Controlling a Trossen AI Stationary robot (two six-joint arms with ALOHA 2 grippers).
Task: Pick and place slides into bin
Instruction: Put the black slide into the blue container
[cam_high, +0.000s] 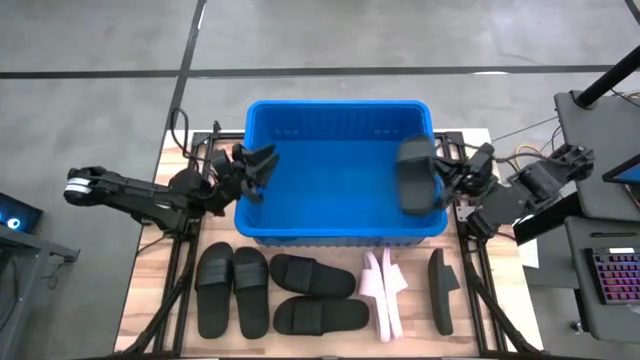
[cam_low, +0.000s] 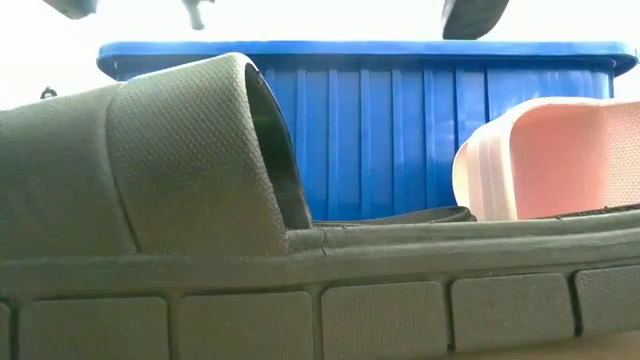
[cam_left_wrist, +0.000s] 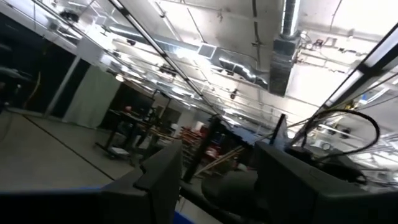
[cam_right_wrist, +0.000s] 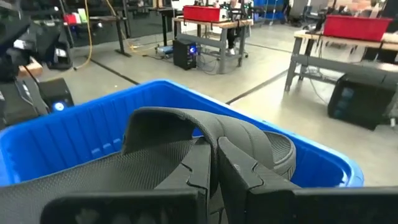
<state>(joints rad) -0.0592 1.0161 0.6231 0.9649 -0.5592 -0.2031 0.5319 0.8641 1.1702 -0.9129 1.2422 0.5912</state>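
A: From above, where is the held slide (cam_high: 415, 175) relative to the bin (cam_high: 340, 236)?

B: Over the bin's right end, inside the rim line. The right gripper (cam_high: 447, 180) has its fingers clamped on the slide's edge, and the slide hangs toward the bin's middle from them. Its long axis runs from the bin's far wall toward its near wall. Which end is the toe I can't tell.

A: So the release point is straight down?

B: I'd judge so: the slide is already above the bin's floor. The left gripper (cam_high: 256, 168) waits over the bin's left rim, fingers spread and holding nothing.

A: And the low view?

B: A black slide (cam_low: 200, 200) on the bench fills the foreground, with a pink slide (cam_low: 550, 160) beside it, both in front of the bin wall (the held one's tip just shows above the rim).

A: The wrists?

B: The left one sees the ceiling and the room beyond past parted fingers (cam_left_wrist: 158, 180). The right one shows its fingers (cam_right_wrist: 199, 168) pinched on the strap side of the slide, above the bin's interior.

A: What remains?

B: Several slides lie on the bench in front of the bin.
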